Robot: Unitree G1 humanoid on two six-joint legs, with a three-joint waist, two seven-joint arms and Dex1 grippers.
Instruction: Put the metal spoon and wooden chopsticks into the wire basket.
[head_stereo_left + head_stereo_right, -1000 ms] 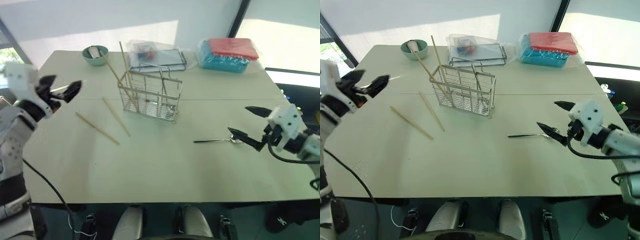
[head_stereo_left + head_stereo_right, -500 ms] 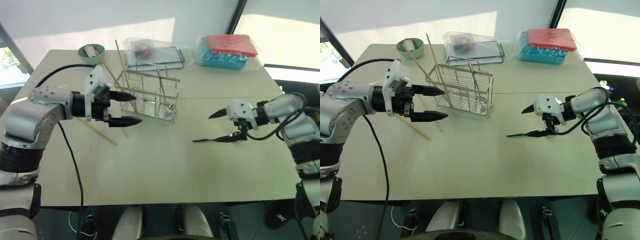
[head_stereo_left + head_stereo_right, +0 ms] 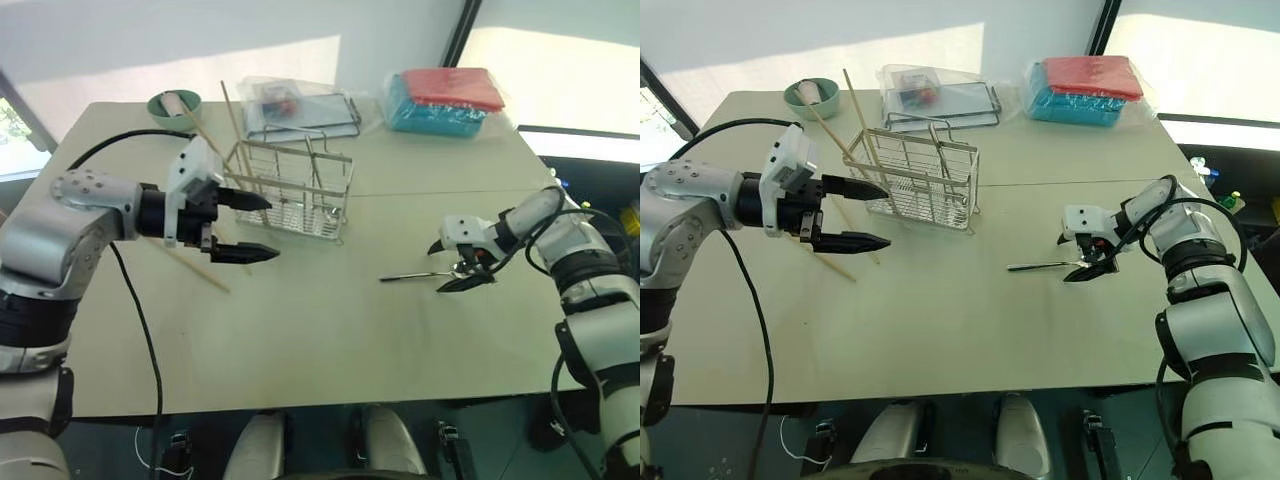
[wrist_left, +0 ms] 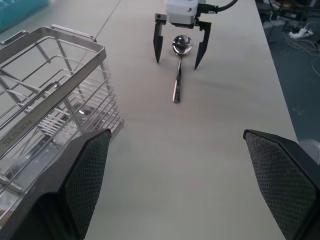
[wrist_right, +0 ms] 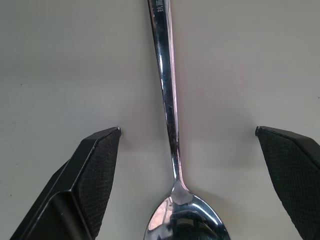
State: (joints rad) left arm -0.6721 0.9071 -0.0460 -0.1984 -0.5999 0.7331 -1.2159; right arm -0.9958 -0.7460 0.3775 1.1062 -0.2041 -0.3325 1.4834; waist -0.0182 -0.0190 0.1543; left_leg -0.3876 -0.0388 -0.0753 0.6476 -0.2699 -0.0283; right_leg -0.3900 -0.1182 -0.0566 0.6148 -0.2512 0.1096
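Left wrist view: wire basket (image 4: 55, 100) rim stamped "SUS304"; right tool (image 4: 178, 54) straddles the metal spoon (image 4: 178, 75), fingers spread, not gripping. Right wrist view: spoon flat on the worktop (image 5: 60, 60) between the fingers, handle engraving partly readable. Left tool (image 3: 245, 226) released, beside the basket.

I stand at a pale beige table (image 3: 330, 330) with a thin seam across its middle. Beyond its far edge rises a white wall (image 3: 200, 30), with a bright patch of daylight low on it. A dark post (image 3: 455, 30) splits it from a bright window (image 3: 560, 40). Dark floor (image 3: 940, 440) lies below the near edge.
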